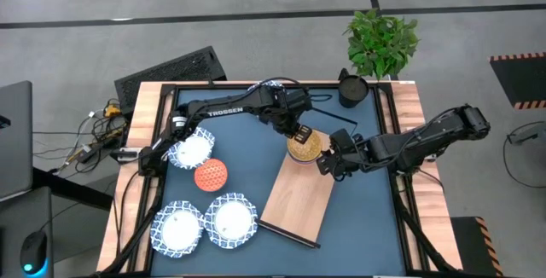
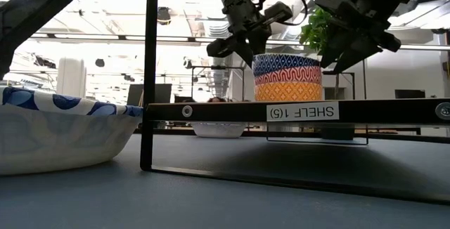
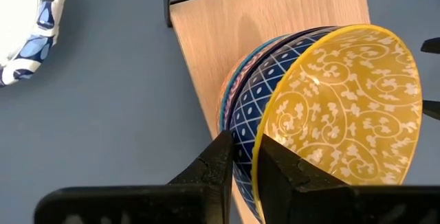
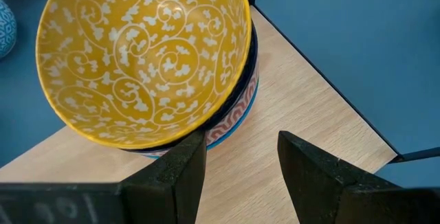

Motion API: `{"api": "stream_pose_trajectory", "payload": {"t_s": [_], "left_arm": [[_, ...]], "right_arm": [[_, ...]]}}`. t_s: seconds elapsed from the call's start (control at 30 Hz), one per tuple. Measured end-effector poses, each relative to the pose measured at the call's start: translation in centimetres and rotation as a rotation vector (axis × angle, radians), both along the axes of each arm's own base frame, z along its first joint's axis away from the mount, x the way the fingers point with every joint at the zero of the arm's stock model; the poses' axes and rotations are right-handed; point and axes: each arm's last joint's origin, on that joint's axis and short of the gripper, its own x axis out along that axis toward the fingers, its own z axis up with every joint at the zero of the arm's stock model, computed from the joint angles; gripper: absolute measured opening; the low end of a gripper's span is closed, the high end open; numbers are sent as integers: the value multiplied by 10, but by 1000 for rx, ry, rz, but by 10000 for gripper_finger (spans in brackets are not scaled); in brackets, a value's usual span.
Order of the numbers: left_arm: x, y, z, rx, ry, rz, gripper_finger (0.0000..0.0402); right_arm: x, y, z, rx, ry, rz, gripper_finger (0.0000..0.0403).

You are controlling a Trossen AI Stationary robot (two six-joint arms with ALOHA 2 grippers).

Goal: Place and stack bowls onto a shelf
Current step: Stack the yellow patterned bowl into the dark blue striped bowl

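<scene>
- Overhead, my left gripper [image 1: 300, 133] pinches the rim of the yellow bowl [image 1: 304, 147], topping a stack at the far end of the shelf [image 1: 299, 199], probably to seat it squarely. My right gripper [image 1: 334, 160] waits just beside, fingers spread, holding nothing.
- Level with the table, the stack [image 2: 287, 78] sits upright on the shelf [image 2: 211, 109]; a white bowl [image 2: 56, 127] lies low nearby.
- From my left wrist, my fingers [image 3: 218, 162] clamp the yellow rim [image 3: 344, 107], nested in a red-patterned bowl [image 3: 251, 110].
- From my right wrist, the yellow bowl [image 4: 141, 52] is clear of my open fingers [image 4: 182, 165].
- Three white bowls [image 1: 232, 218] and an orange bowl [image 1: 211, 176] remain on the table; the dark pot [image 1: 351, 89] and plant [image 1: 381, 41] stand apart, blocking nothing.
</scene>
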Motion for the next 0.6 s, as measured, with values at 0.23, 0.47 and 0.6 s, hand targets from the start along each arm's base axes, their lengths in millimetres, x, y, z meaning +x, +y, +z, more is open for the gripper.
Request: {"api": "stream_pose_trajectory", "payload": {"t_s": [0.23, 0.47, 0.6], "left_arm": [[0, -1, 9, -4, -29, -33, 80], [-3, -2, 7, -31, -6, -32, 149], [-3, -2, 6, -39, 2, -26, 156]], "right_arm": [[1, 0, 0, 1, -7, 0, 207], [1, 0, 1, -3, -11, -4, 207], [1, 0, 1, -3, -16, -4, 207]]}}
